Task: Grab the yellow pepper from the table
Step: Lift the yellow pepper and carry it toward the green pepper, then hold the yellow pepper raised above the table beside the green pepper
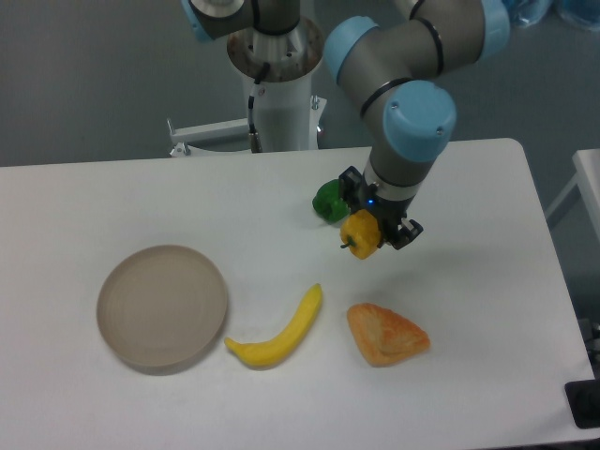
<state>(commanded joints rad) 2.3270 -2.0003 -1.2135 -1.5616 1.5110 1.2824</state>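
The yellow pepper (362,234) is small and lobed, with its short dark stem pointing left. My gripper (374,228) is shut on it and holds it above the white table (281,197), right of the table's middle. The gripper's dark fingers (405,232) show on either side of the pepper. The green pepper (330,202) lies on the table just behind and to the left of the held pepper.
A long curved yellow banana (279,333) lies near the front middle. An orange wedge of bread (386,335) lies to its right. A round beige plate (162,306) sits at the front left. The arm's base (278,84) stands behind the table.
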